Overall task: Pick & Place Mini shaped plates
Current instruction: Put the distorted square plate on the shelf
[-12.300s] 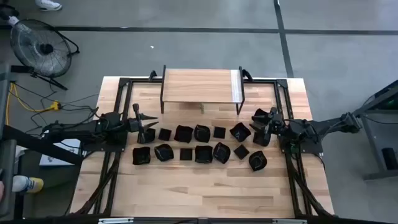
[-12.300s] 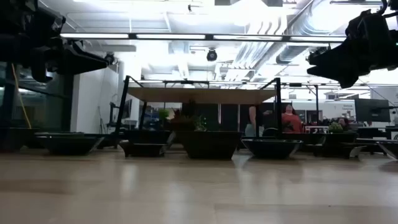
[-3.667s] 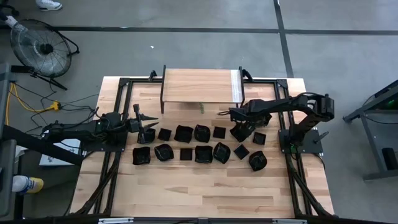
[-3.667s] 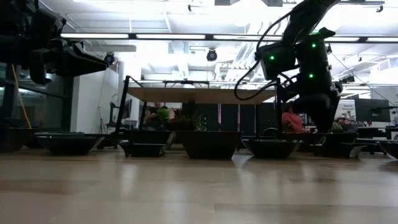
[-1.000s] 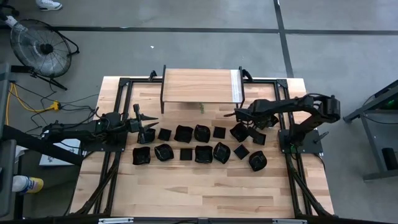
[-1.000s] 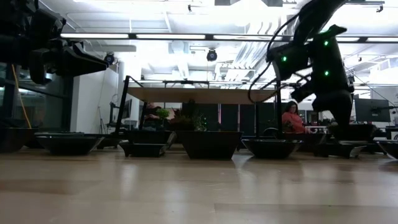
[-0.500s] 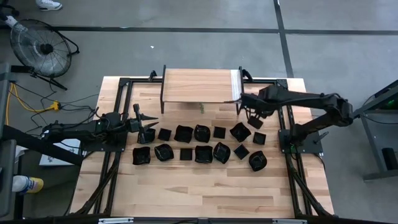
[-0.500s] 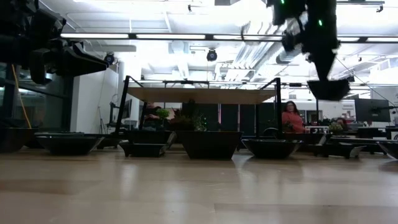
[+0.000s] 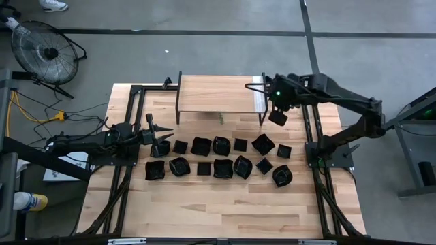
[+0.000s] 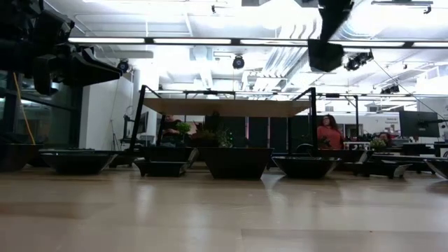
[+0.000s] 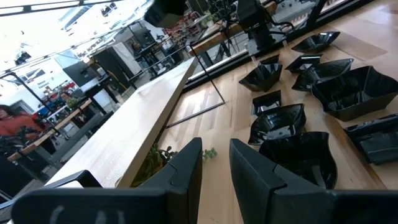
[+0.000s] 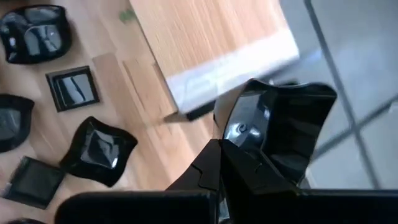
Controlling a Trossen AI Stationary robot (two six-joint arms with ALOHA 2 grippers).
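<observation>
Several glossy black mini shaped plates (image 9: 220,145) lie in two rows on the wooden table (image 9: 204,211); the low view shows them standing on their bases (image 10: 235,162). My right gripper (image 9: 276,111) is high above the table by the right end of the raised wooden shelf (image 9: 219,94), shut on one angular plate (image 12: 280,127), which also shows near the top of the low view (image 10: 325,54). My left gripper (image 9: 165,139) waits level at the left end of the rows, open, with nothing between its fingers (image 11: 186,171). My right gripper pinches one side of the plate's raised rim (image 12: 231,144) between its two fingers. The fingers slant down from above, coming from the table's right side. The plate hangs tilted below them, lifted well clear of the table.
The shelf stands on thin black legs (image 9: 261,116) at the table's far middle. Black frame rails (image 9: 310,109) run along both sides. Bare wood lies near the front edge (image 9: 218,204). A person sits in the room beyond (image 10: 326,133).
My right gripper has risen steeply from the right end of the far row, carrying the plate up and toward the table's far edge beside the shelf's right end. It has tipped further downward and rolled. The plate has gone from table level to well clear.
</observation>
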